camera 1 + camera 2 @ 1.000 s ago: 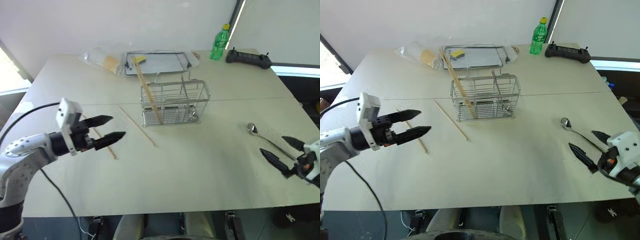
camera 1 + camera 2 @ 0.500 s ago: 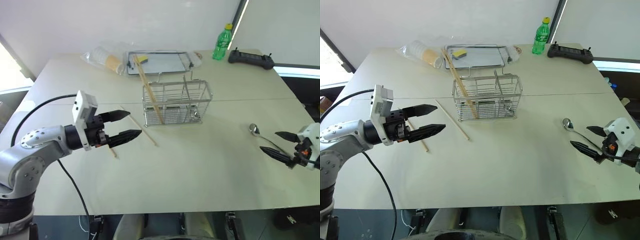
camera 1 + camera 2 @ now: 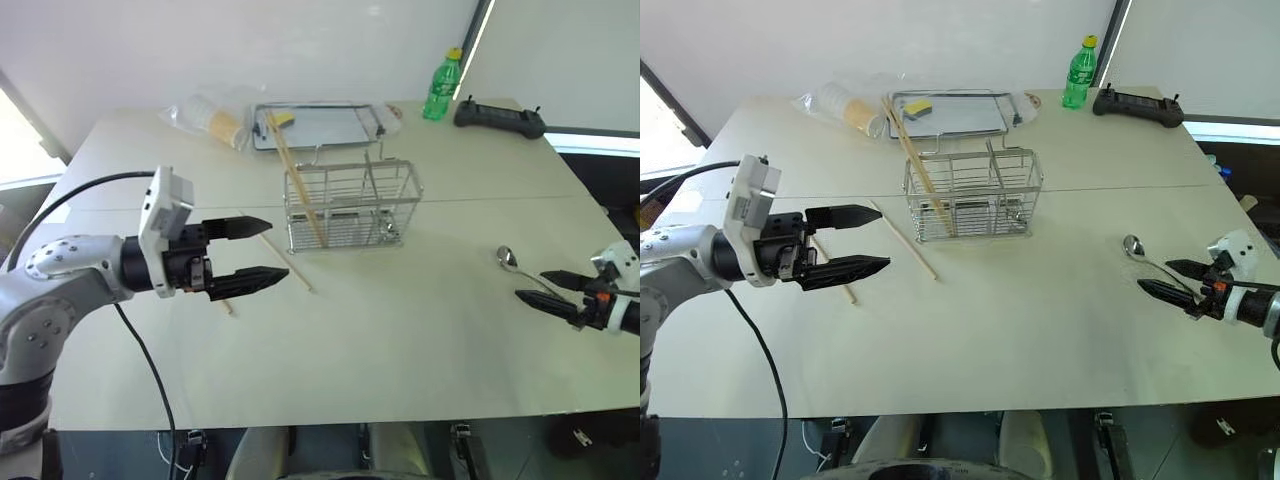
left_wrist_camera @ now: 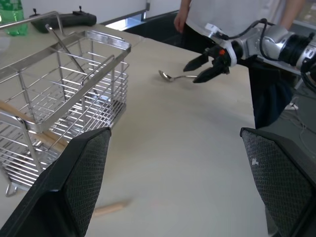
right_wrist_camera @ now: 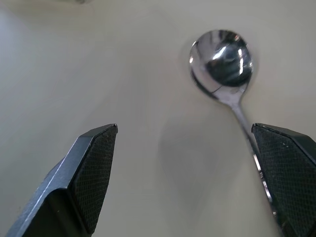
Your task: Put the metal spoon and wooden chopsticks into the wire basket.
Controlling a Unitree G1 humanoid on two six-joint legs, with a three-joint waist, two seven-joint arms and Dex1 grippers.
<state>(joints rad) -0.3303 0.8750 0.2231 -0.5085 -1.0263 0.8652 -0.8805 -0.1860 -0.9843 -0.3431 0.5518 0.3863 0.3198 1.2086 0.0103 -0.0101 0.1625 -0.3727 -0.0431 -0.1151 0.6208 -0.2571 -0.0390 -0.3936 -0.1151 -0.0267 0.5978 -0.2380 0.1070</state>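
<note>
The metal spoon [image 3: 508,261] lies on the table at the right, bowl up [image 5: 222,54]. My right gripper [image 3: 530,284] is open and low over the table. The spoon's handle runs in between its fingers, close to one finger [image 5: 286,163]. The wire basket [image 3: 350,205] stands mid-table with two of the wooden chopsticks [image 3: 295,180] leaning inside it. Two more chopsticks lie flat on the table left of the basket [image 3: 287,265] [image 3: 837,280]. My left gripper [image 3: 278,248] hovers open above them, pointing toward the basket, nothing in it.
Behind the basket are a flat metal tray [image 3: 330,128] with a yellow sponge, a bag of cups [image 3: 205,118], a green bottle [image 3: 439,85] and a black controller [image 3: 497,117]. A person [image 4: 222,15] stands past the table's right side.
My left gripper has moved right and slightly up, toward the basket. My right gripper has swung outward, turned and sunk toward the table, now pointing along the spoon's handle. Both stayed open.
</note>
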